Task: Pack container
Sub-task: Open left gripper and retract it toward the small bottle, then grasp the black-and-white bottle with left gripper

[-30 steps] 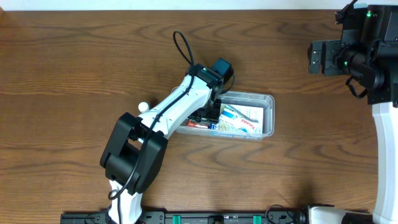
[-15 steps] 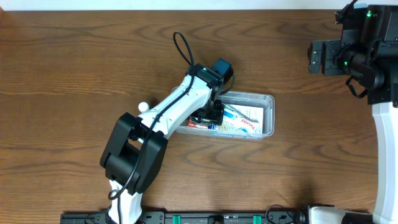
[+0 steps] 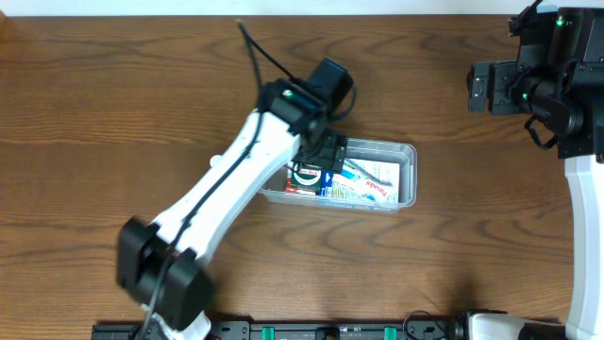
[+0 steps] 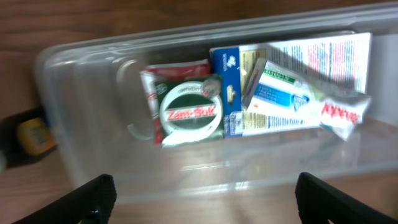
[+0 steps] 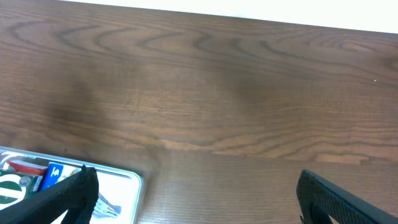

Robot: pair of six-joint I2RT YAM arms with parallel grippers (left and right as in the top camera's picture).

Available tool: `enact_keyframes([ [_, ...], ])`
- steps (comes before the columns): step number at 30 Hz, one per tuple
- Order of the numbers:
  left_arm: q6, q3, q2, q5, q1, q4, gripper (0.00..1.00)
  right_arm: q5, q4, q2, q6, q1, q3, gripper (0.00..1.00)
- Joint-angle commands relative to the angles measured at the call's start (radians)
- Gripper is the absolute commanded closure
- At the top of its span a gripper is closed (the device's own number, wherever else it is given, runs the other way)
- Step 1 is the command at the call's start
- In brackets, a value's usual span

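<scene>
You see the container [image 3: 411, 178], a clear, shallow rectangular tub with rounded corners, sitting upright and open-topped near the middle of the wooden table [image 3: 113, 113]. Several small packets [image 4: 280, 96] lie flat on its floor.

A round green-and-white tin [image 4: 191, 114] in the clear container [image 4: 81, 71] reads "Zam-Buk" across its lid. Red lettering on a white packet [image 4: 339, 113] is too blurred to read.

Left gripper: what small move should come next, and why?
Probably raise the left gripper straight up, clear of the container. Its jaws stand open and empty, and the round green tin already lies inside beside the packets.
</scene>
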Motion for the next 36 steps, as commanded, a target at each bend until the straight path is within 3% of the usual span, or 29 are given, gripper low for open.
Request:
enact_keyframes([
  [1, 0.038, 0.013, -0.047, -0.096, 0.056, -0.055, 0.06, 0.006, 0.001, 0.001, 0.016, -0.006, 0.000, 0.01],
  [7, 0.043, 0.002, -0.053, -0.109, 0.244, -0.161, 0.04, 0.006, 0.001, 0.001, 0.016, -0.006, 0.000, 0.01],
  [16, 0.069, -0.010, -0.046, -0.061, 0.453, -0.157, 0.04, 0.006, 0.001, 0.001, 0.016, -0.006, 0.000, 0.01],
  [36, 0.103, -0.221, 0.038, -0.018, 0.483, 0.004, 0.05, 0.006, 0.001, 0.001, 0.016, -0.006, 0.000, 0.01],
])
